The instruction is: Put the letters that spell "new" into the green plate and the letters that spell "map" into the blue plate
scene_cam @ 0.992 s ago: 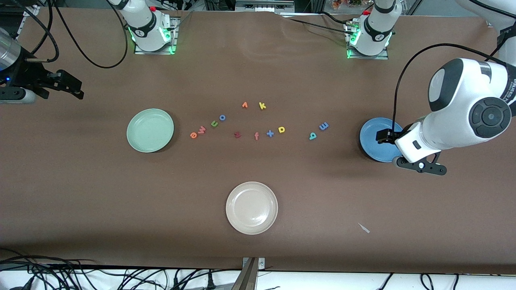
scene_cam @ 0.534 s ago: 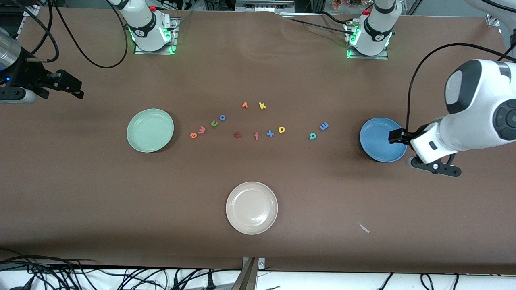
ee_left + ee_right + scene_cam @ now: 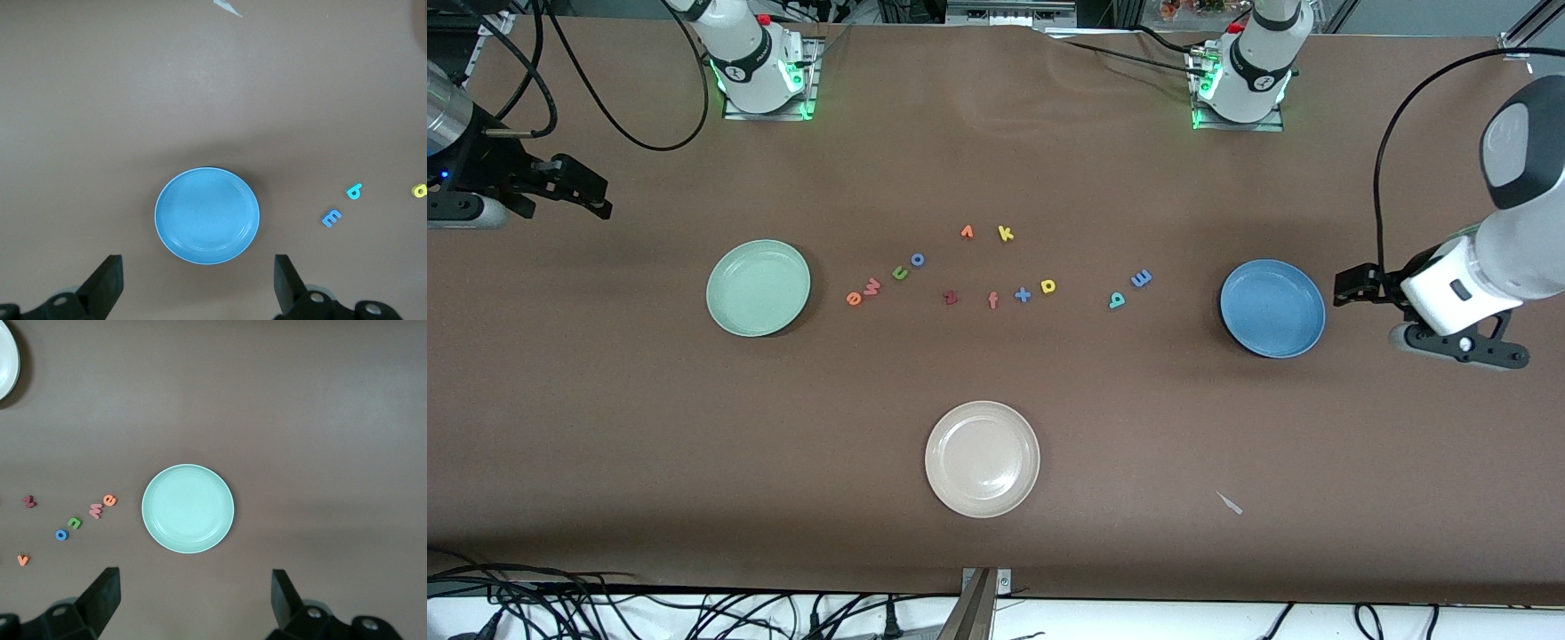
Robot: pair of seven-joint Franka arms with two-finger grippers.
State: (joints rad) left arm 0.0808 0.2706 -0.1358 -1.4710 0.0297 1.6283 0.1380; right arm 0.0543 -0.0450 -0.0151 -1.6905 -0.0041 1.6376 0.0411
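The pale green plate [image 3: 758, 287] [image 3: 188, 508] is empty, and so is the blue plate [image 3: 1272, 308] [image 3: 207, 215]. Between them on the table lie the orange e [image 3: 854, 299] [image 3: 109, 500], coral w [image 3: 871, 286] [image 3: 96, 511], green n [image 3: 900, 273] [image 3: 75, 523], yellow a [image 3: 1048, 285] [image 3: 419, 191], teal p [image 3: 1117, 300] [image 3: 354, 192] and blue m [image 3: 1141, 279] [image 3: 331, 217]. My left gripper [image 3: 1352, 289] [image 3: 198, 287] hangs open and empty over bare table beside the blue plate, toward the left arm's end. My right gripper [image 3: 591, 191] [image 3: 193, 603] waits open and empty at the right arm's end.
A cream-white plate [image 3: 982, 458] sits nearer the front camera, mid-table. Other letters lie in the row: blue o [image 3: 917, 260], dark red z [image 3: 951, 298], coral f [image 3: 992, 300], blue plus [image 3: 1023, 294], yellow k [image 3: 1005, 234] and an orange piece [image 3: 967, 232]. A pale scrap [image 3: 1230, 503] lies near the front edge.
My left arm has swung from over the blue plate's edge toward the left arm's end of the table, uncovering the whole plate. The right arm and letters have not moved.
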